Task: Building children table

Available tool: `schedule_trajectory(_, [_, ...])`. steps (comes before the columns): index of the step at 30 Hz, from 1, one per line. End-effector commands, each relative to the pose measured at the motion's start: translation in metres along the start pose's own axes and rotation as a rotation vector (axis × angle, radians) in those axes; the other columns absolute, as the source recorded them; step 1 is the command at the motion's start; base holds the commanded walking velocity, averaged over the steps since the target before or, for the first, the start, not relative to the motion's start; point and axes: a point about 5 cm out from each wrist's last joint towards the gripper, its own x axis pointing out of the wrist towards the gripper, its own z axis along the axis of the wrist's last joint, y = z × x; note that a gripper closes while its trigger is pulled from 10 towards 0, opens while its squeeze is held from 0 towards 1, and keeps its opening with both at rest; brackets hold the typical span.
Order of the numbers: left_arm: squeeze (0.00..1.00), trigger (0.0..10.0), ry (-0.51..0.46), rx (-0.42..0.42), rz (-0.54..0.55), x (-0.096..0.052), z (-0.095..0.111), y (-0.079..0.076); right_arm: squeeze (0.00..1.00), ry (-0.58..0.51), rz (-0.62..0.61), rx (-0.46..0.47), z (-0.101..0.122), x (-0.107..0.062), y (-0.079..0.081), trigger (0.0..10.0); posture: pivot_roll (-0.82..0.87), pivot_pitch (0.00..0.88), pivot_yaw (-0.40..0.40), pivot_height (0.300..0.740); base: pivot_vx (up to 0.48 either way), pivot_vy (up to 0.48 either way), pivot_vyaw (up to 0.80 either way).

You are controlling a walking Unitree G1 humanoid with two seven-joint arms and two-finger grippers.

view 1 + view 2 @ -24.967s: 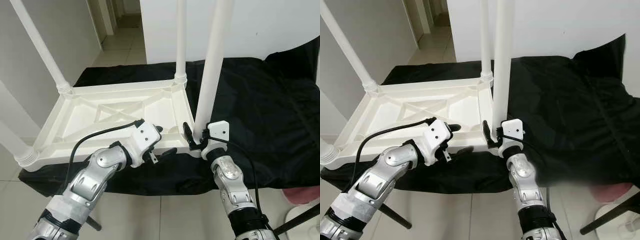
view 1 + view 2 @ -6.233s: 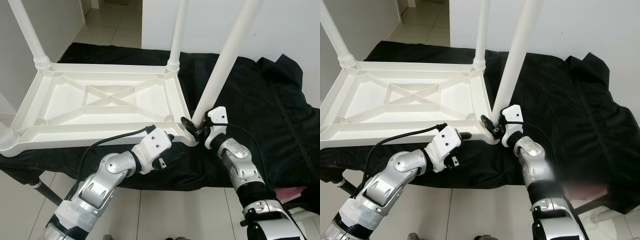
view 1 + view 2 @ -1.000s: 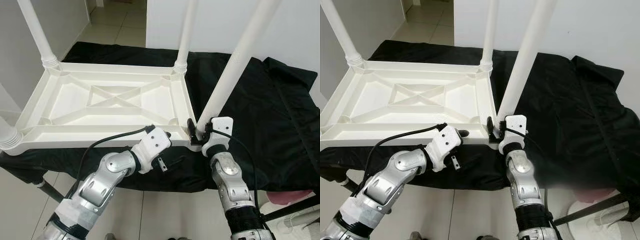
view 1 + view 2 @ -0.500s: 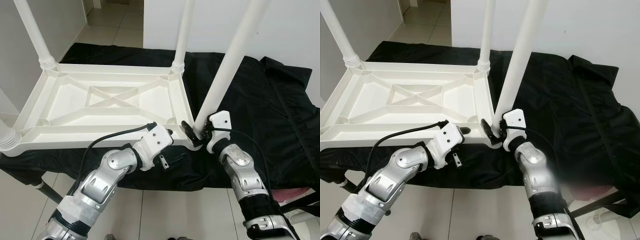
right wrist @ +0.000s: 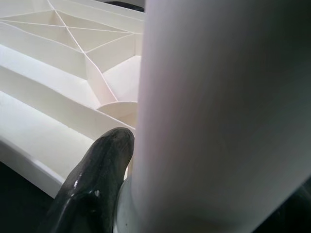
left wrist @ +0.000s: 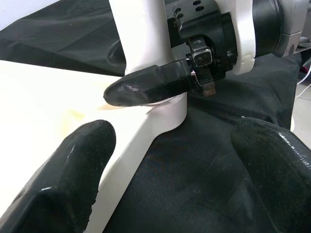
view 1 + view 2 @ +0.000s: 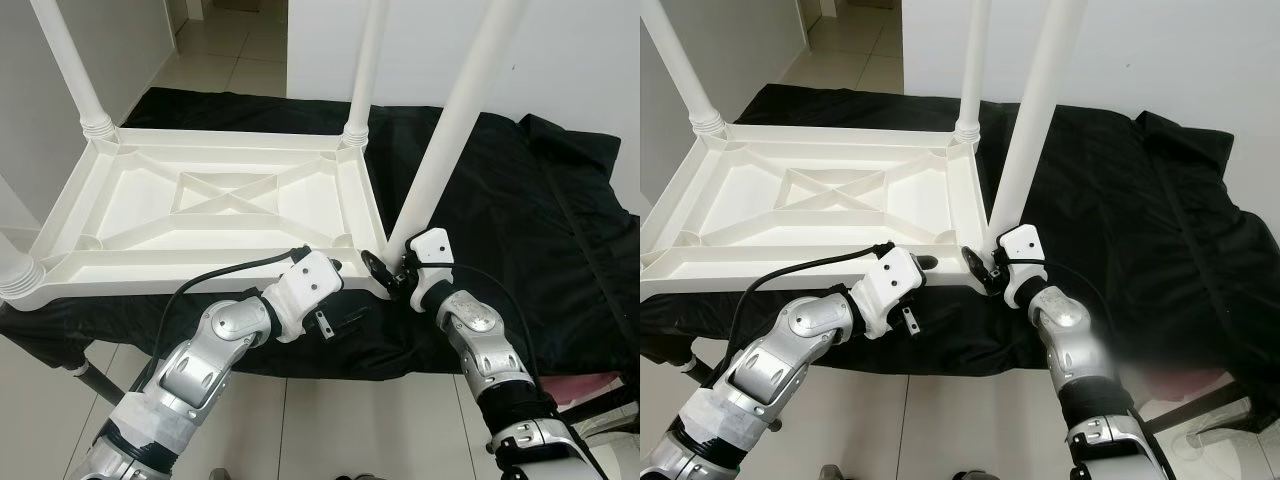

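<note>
Right gripper (image 7: 385,270) is clamped around the base of the leg (image 7: 452,125) at the near corner of the upside-down tabletop (image 7: 215,215). Left gripper (image 7: 340,290) is spread open beside that corner, gripping nothing. Tabletop sits on black cloth (image 7: 530,220).

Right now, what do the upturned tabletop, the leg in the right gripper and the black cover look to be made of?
Tabletop: probably moulded plastic, matte off-white, with cast ribs crossing its underside. Leg held by the right gripper: likely the same plastic, a smooth tube. Black cover: woven fabric, judging by its soft folds and wrinkles.
</note>
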Motion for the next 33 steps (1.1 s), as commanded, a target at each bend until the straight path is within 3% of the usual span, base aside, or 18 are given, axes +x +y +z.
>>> schedule_trajectory(1, [0.00, 10.0, 0.004, 0.011, -0.060, 0.001, -0.002, -0.009, 0.00, 0.027, -0.013, 0.000, -0.006, -0.003, -0.004, 0.4, -0.01, 0.081, -0.027, 0.740, 0.000, 0.000, 0.00])
schedule_trajectory(2, [0.00, 10.0, 0.002, 0.010, -0.063, 0.002, -0.001, -0.010, 0.00, 0.027, -0.025, 0.000, -0.006, -0.005, -0.005, 4.9, -0.01, 0.078, -0.030, 0.740, 0.000, 0.000, 0.00])
schedule_trajectory(3, [0.00, 10.0, 0.001, 0.010, -0.064, 0.002, -0.001, -0.010, 0.00, 0.027, -0.033, 0.001, -0.007, -0.005, -0.006, 4.9, -0.01, 0.076, -0.030, 0.740, 0.000, 0.000, 0.00])
schedule_trajectory(4, [0.00, 10.0, 0.001, 0.011, -0.064, 0.003, -0.001, -0.010, 0.00, 0.028, -0.035, 0.005, -0.007, -0.006, -0.005, 10.0, -0.01, 0.073, -0.030, 0.740, 0.000, 0.000, 0.00])
schedule_trajectory(15, [0.00, 10.0, 0.002, 0.014, -0.069, 0.003, -0.001, -0.010, 0.00, 0.040, -0.097, 0.091, -0.013, -0.010, 0.008, 10.0, 0.00, 0.073, -0.032, 0.740, 0.000, 0.000, 0.00])
schedule_trajectory(18, [0.00, 10.0, 0.006, 0.008, -0.078, 0.002, -0.003, -0.013, 0.00, 0.031, -0.176, 0.117, -0.013, -0.012, 0.023, 10.0, 0.00, 0.073, -0.030, 0.740, 0.000, 0.000, 0.00])
schedule_trajectory(25, [0.00, 10.0, 0.005, 0.007, -0.080, 0.004, -0.002, -0.014, 0.00, 0.036, -0.256, 0.147, -0.011, -0.013, 0.029, 10.0, 0.00, 0.070, -0.035, 0.740, 0.000, 0.000, 0.00])
schedule_trajectory(28, [0.00, 10.0, -0.001, 0.007, -0.083, 0.006, -0.002, -0.014, 0.00, 0.046, -0.444, 0.171, -0.009, -0.015, 0.038, 10.0, -0.01, 0.065, -0.052, 0.740, 0.000, 0.000, 0.00])
schedule_trajectory(32, [0.00, 10.0, -0.005, 0.006, -0.082, 0.007, -0.002, -0.015, 0.00, 0.049, -0.578, 0.199, -0.008, -0.018, 0.042, 10.0, -0.01, 0.064, -0.059, 0.740, 0.000, 0.000, 0.00])
schedule_trajectory(33, [0.00, 10.0, -0.010, 0.001, -0.078, 0.008, -0.001, -0.016, 0.00, 0.066, -0.720, 0.199, -0.008, -0.021, 0.046, 10.0, -0.01, 0.063, -0.063, 0.740, 0.000, 0.000, 0.00])
